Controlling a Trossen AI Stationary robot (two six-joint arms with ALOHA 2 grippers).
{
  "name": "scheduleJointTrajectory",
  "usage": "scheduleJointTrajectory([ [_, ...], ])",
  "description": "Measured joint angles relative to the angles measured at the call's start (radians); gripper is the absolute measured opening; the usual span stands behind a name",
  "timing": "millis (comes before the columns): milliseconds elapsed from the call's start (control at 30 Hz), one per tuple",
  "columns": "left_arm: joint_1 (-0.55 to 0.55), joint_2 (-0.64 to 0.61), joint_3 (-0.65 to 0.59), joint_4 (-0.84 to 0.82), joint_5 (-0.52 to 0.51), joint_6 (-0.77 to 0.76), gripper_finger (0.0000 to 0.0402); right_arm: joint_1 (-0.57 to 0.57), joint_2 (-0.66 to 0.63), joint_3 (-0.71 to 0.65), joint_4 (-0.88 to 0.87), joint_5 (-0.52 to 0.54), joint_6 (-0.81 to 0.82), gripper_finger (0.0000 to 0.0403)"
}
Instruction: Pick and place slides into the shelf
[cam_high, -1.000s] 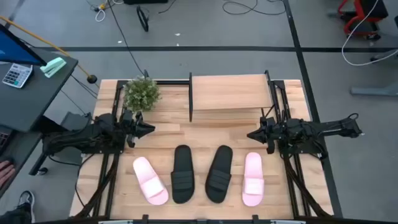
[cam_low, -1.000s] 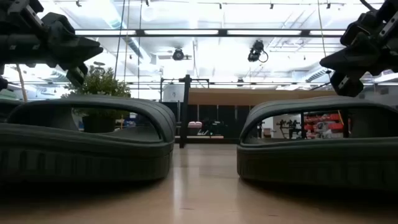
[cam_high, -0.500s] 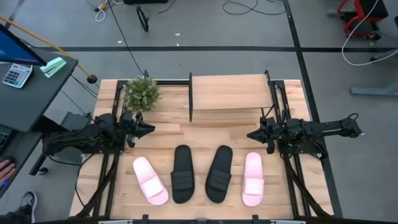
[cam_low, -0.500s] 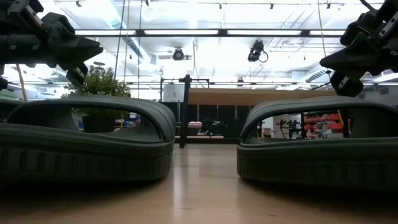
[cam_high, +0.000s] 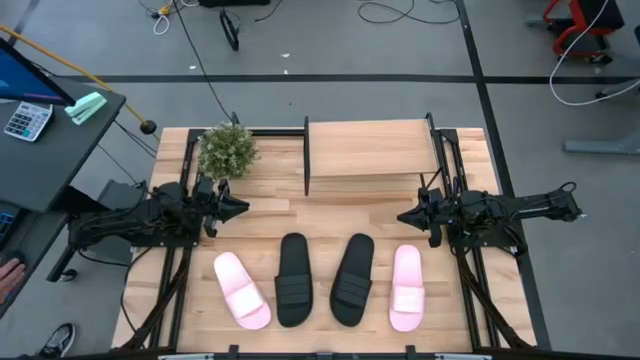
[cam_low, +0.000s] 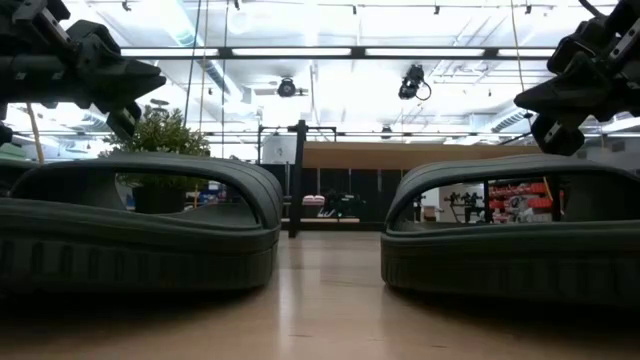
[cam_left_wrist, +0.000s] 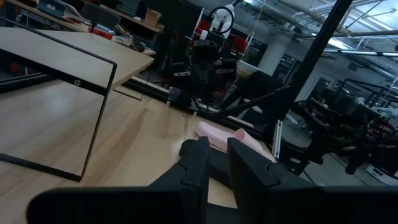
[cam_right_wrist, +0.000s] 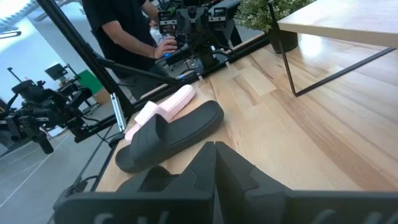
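Four slides lie in a row on their soles near the table's front edge: pink (cam_high: 241, 290), black (cam_high: 293, 280), black (cam_high: 352, 280), pink (cam_high: 407, 288). The low view shows the two black slides (cam_low: 140, 230) (cam_low: 510, 240) close up. The shelf (cam_high: 368, 155) stands at the far middle on thin black uprights. My left gripper (cam_high: 240, 208) (cam_left_wrist: 217, 146) hovers level at the left, behind the row. A narrow gap shows between its fingers, with nothing in it. My right gripper (cam_high: 402, 215) (cam_right_wrist: 214, 148) hovers at the right, shut and empty.
A potted plant (cam_high: 228, 150) stands at the far left corner beside the shelf. Bare wooden tabletop (cam_high: 320, 215) lies between the two grippers and between the shelf and the slides. A person (cam_right_wrist: 124, 25) stands beyond the table's left side.
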Motion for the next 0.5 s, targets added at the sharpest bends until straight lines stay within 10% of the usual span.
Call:
scheduleJointTrajectory([
  [500,0.0,0.0,0.0,0.0,0.0,0.0,0.0059,0.0,0.0,0.0,0.0,0.0,0.0,0.0012],
])
